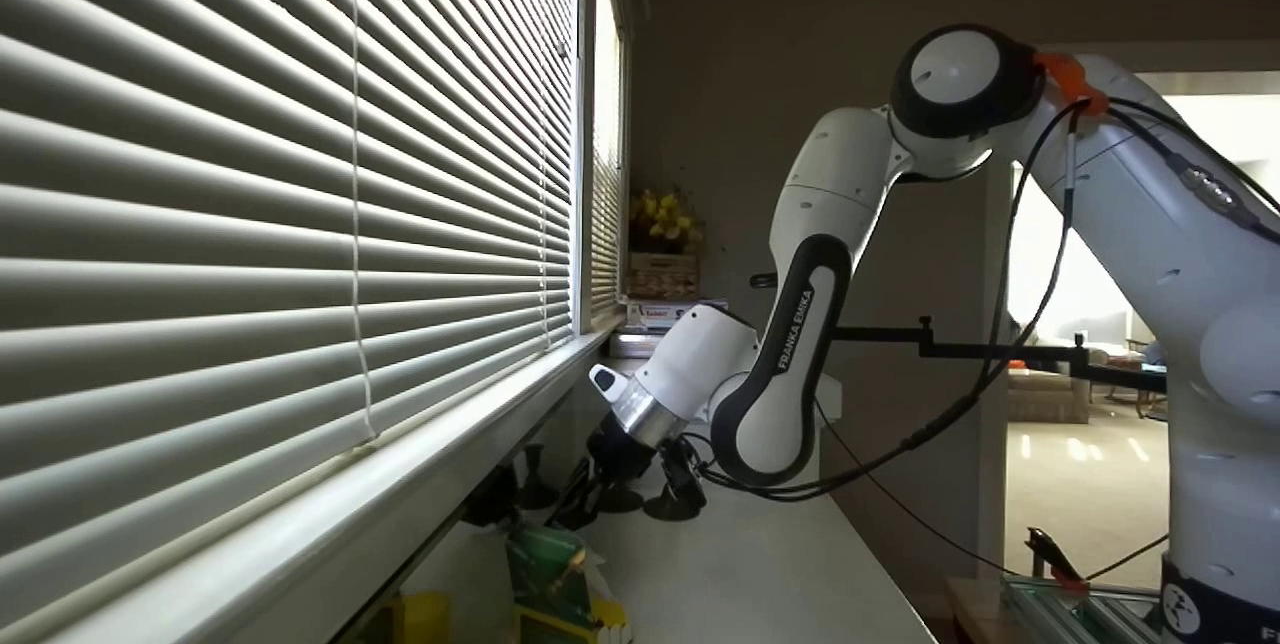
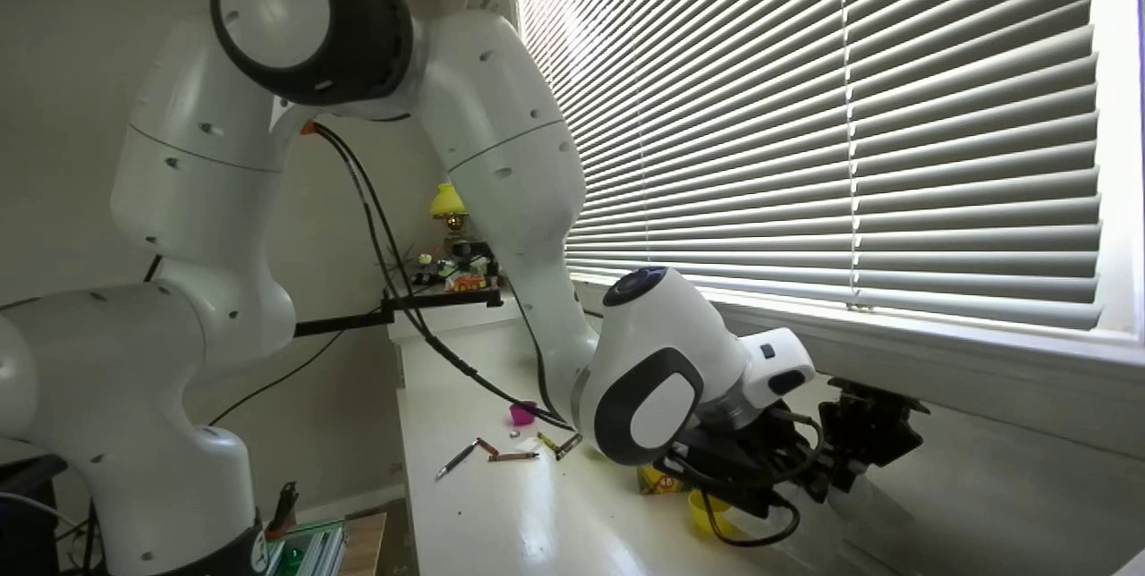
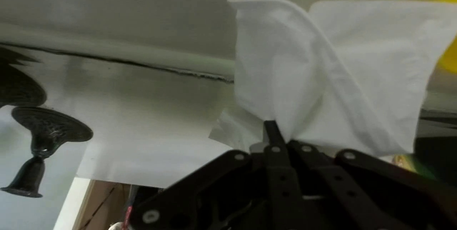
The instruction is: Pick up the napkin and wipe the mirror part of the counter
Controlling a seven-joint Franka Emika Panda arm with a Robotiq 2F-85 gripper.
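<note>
The white napkin (image 3: 278, 65) hangs creased from my gripper (image 3: 282, 137) in the wrist view. The fingertips are shut on one gathered part of it, and the rest spreads out past the tips. In an exterior view my gripper (image 1: 574, 506) points down and toward the wall at the back of the counter (image 1: 745, 559), low under the window sill. The long pale counter also shows in another exterior view (image 2: 474, 513). There the gripper (image 2: 814, 478) is dark and its tips are hard to make out. The napkin is not clear in either exterior view. I cannot tell which strip is the mirror part.
A dark candle holder (image 3: 50, 130) shows in the wrist view. A green and yellow box (image 1: 550, 569) and a yellow cup (image 2: 709, 515) stand near the gripper. A pink cup (image 2: 523, 413) and several crayons (image 2: 514, 456) lie farther along. The sill (image 1: 440, 469) and blinds run alongside.
</note>
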